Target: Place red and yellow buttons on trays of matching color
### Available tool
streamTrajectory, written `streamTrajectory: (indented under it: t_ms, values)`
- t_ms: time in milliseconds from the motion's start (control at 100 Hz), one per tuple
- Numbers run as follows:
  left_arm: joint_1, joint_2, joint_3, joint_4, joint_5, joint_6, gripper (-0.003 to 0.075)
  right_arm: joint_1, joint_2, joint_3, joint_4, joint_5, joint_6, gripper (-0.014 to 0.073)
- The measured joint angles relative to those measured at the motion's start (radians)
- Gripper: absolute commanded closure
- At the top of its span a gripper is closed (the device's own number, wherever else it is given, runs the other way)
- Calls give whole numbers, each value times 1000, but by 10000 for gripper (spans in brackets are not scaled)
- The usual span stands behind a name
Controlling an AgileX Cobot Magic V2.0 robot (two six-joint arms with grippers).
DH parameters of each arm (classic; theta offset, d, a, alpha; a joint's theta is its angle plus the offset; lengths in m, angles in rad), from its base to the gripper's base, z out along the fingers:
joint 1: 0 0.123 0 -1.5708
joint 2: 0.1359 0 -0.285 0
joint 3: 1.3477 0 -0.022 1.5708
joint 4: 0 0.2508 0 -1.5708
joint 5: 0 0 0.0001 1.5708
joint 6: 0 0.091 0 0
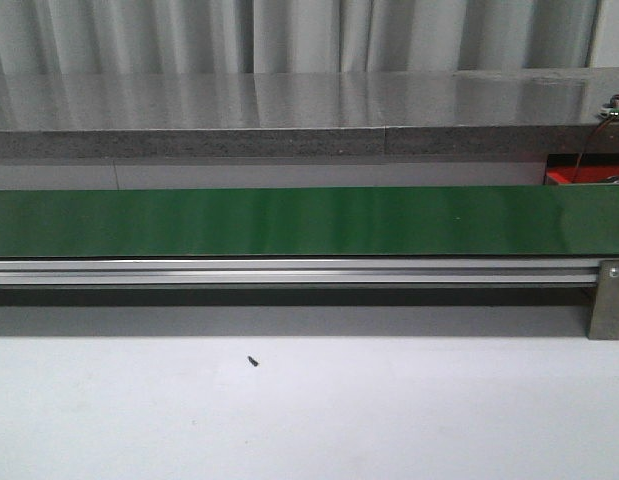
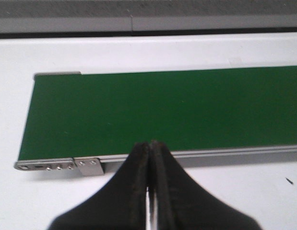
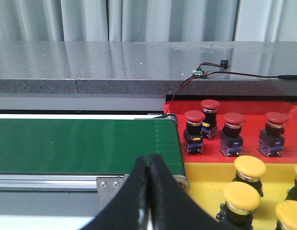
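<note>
In the right wrist view, a red tray [image 3: 249, 160] holds several red buttons [image 3: 194, 132], and a yellow tray [image 3: 206, 191] beside it holds several yellow buttons [image 3: 250, 168]. Both trays sit past the end of the green conveyor belt [image 3: 81, 143]. My right gripper [image 3: 148, 160] is shut and empty, held level in front of the belt's near rail. My left gripper [image 2: 149, 146] is shut and empty, high above the table, short of the near rail at the belt's [image 2: 162, 115] other end. The belt [image 1: 289, 222] carries no button. A corner of the red tray [image 1: 587, 176] shows in the front view.
A grey stone ledge [image 1: 289, 120] runs behind the belt, with a small circuit board and wires [image 3: 200, 73] on it. An aluminium rail [image 1: 289, 272] and end bracket [image 1: 609, 298] edge the belt. A small dark speck [image 1: 253, 361] lies on the white table.
</note>
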Motion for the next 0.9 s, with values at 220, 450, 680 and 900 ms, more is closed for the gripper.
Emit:
streamTrajectory:
  t_ms: [220,450,680,900]
  values:
    - [-32,-164,181,125,-345,-144,740,0,0,0,0,0,0,660]
    - [-94,-352,441,293,-623,-303,740,0,0,0,0,0,0,660]
    - [-136,-537,611,322,-641,-316,740,0,0,0,0,0,2,660]
    - [-138,-698,743,322,-655,-323,740,0,0,0,0,0,2,660]
